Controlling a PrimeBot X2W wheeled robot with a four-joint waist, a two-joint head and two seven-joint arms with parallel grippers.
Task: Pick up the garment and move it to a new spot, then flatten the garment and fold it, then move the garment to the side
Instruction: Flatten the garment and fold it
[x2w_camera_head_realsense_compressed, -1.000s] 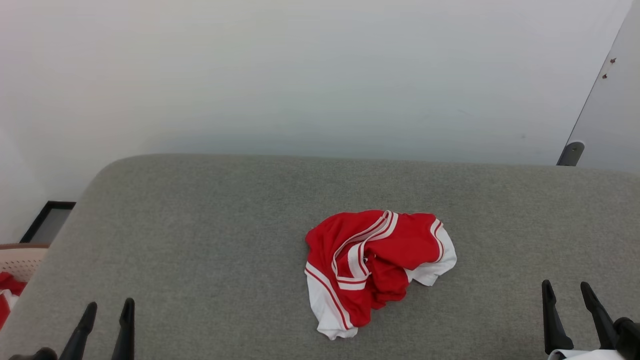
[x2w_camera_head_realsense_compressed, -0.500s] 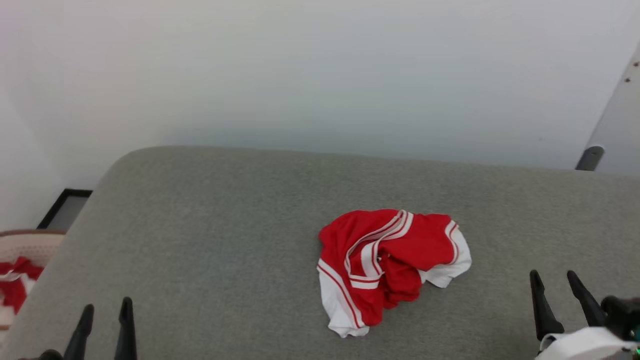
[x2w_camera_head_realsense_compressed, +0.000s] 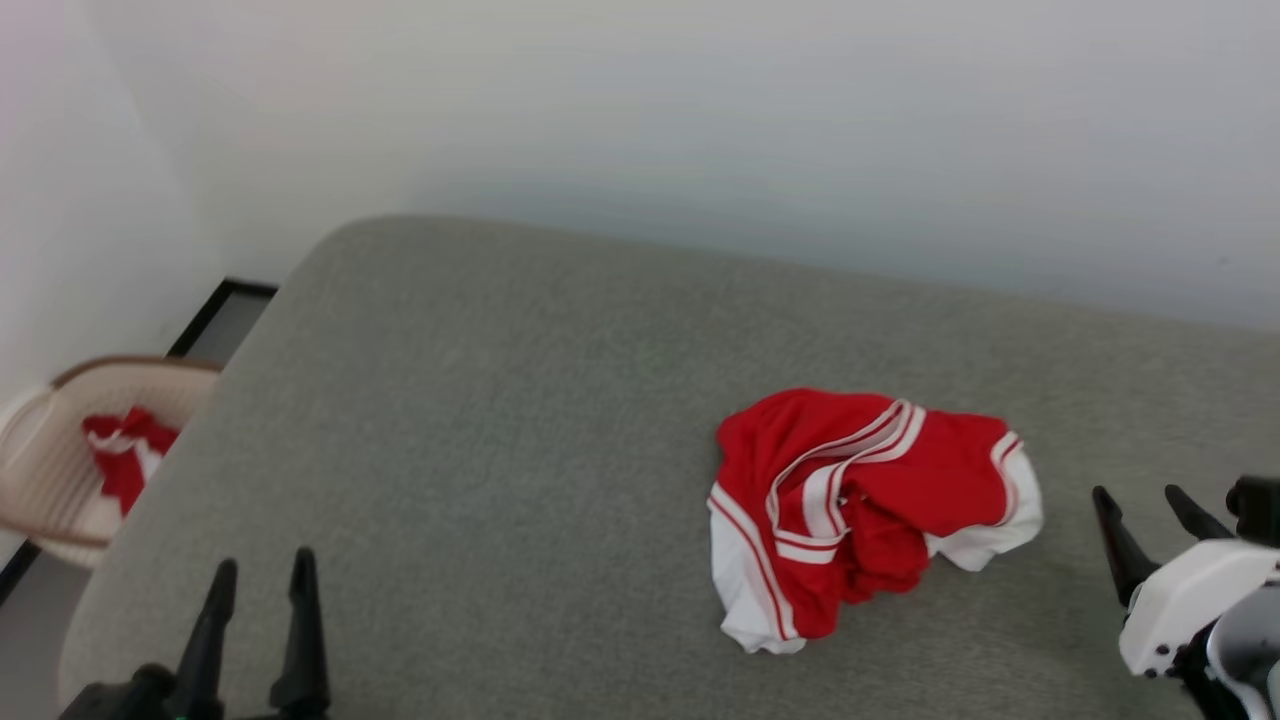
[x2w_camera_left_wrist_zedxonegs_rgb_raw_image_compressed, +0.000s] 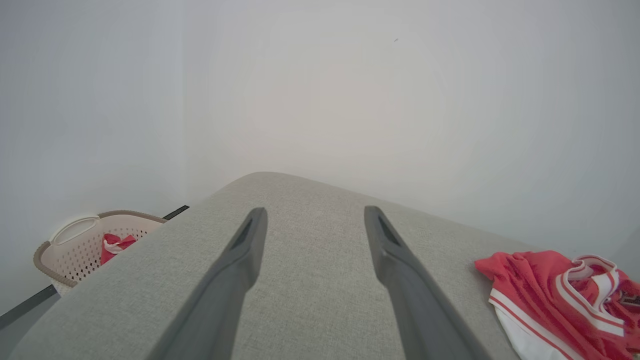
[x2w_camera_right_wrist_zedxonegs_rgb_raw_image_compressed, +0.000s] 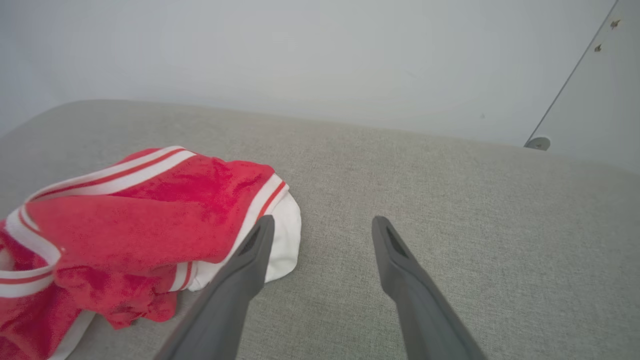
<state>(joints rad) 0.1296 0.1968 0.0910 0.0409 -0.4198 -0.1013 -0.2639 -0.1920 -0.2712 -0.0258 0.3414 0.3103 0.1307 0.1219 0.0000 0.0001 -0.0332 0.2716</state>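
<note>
left gripper (x2w_camera_head_realsense_compressed: 262, 562): two long, thin black fingers with pointy tips.
left base (x2w_camera_head_realsense_compressed: 140, 692): a chunky black block under the fingers.
right gripper (x2w_camera_head_realsense_compressed: 1137, 495): two black fingers of the same pointy shape.
right wrist cover (x2w_camera_head_realsense_compressed: 1190, 598): a smooth white shell with round corners.
fingers up close (x2w_camera_left_wrist_zedxonegs_rgb_raw_image_compressed: 235, 280): dark grey and flat, with a small dent near each tip.

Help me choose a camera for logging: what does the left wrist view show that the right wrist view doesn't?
Left wrist view's own: the open left gripper and a pale basket holding red cloth. Right wrist view's own: the open right gripper and a grey panel at upper right. Shared: the crumpled red shirt lying on the grey table top, and the white wall.
</note>
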